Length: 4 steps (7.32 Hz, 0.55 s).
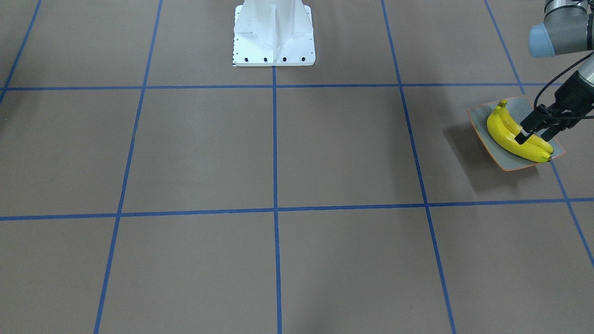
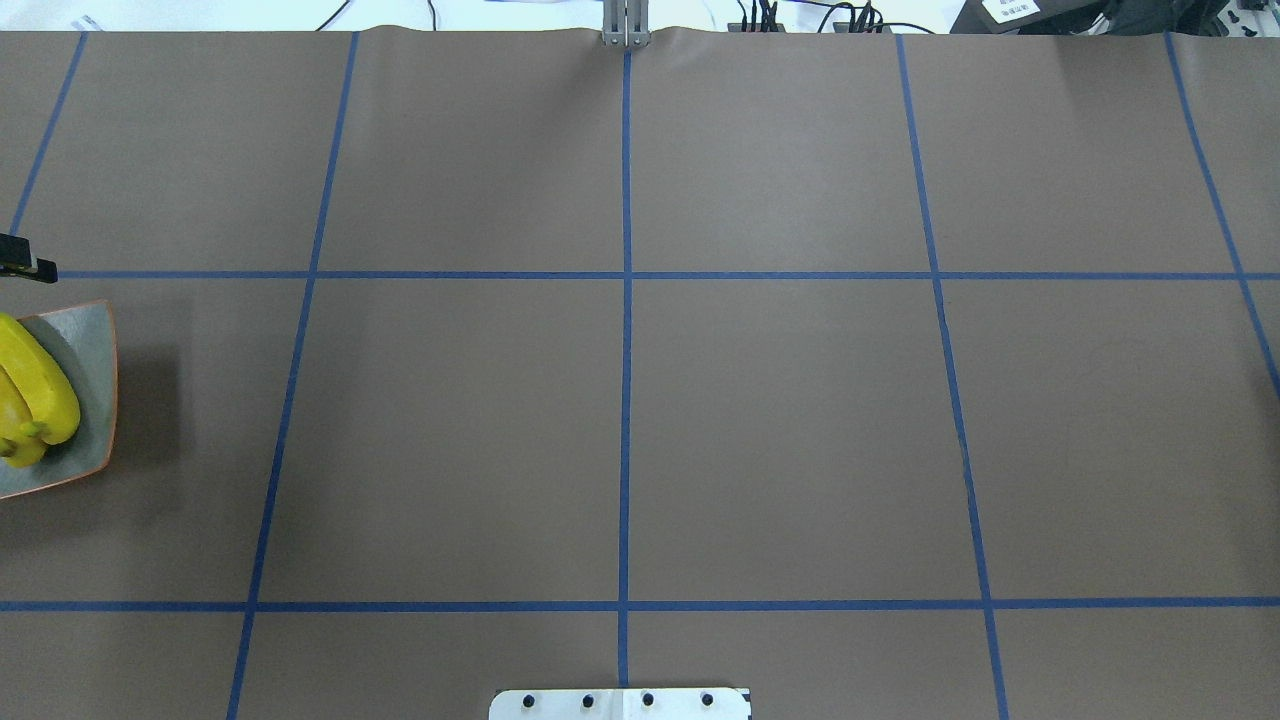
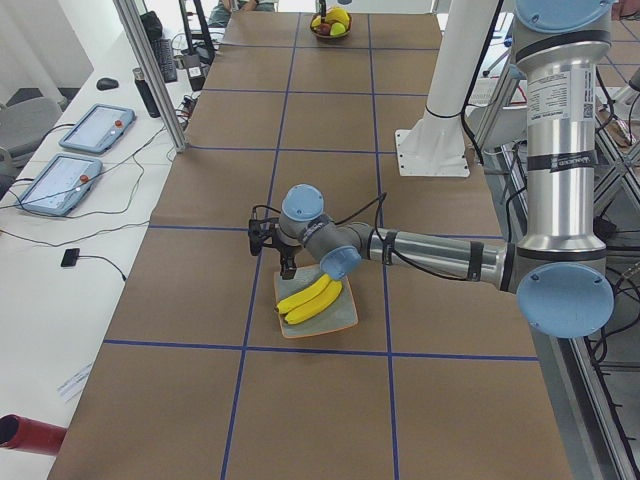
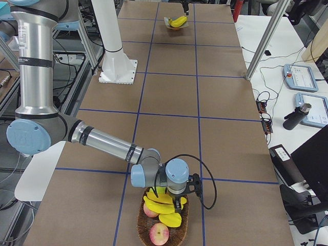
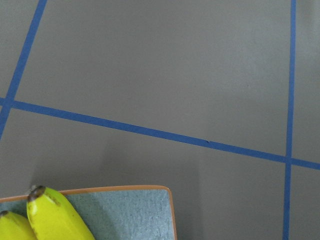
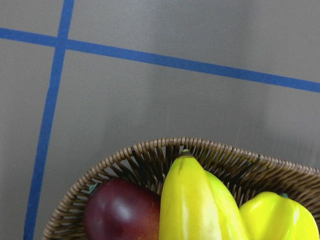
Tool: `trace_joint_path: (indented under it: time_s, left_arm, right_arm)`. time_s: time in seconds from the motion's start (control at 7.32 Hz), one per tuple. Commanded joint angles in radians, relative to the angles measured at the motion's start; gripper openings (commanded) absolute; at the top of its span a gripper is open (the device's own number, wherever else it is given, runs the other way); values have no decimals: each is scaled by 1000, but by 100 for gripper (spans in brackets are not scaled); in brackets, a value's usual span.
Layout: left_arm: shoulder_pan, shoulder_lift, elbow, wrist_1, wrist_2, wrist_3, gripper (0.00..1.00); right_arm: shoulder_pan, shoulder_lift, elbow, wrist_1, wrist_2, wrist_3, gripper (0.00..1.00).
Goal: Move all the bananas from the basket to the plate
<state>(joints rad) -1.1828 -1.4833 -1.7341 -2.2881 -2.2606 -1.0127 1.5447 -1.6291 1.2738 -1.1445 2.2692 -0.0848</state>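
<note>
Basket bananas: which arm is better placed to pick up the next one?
Right. The right gripper hangs directly over the basket, just above the basket bananas. The left gripper is far off, over the plate with its delivered bananas.

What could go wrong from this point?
First, the left gripper hangs above the bananas on the plate; lowering it could knock one over the rim. Second, in the basket the remaining bananas lie beside a red fruit, so grasping one might shift that fruit.
</note>
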Motion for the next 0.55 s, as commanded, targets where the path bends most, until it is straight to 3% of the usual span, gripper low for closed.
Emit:
trace_joint_path:
  time_s: [0.0, 0.27, 0.41]
  left_arm:
    - [0, -2, 2, -1, -2, -3, 100]
    - [0, -2, 1, -2, -5, -7, 100]
    - [-1, -2, 1, -4, -4, -7, 100]
  right_arm:
    - [0, 2, -1, -1, -4, -1, 46]
    - [0, 3, -7, -1, -2, -1, 10]
    - [0, 6, -7, -1, -2, -1, 0]
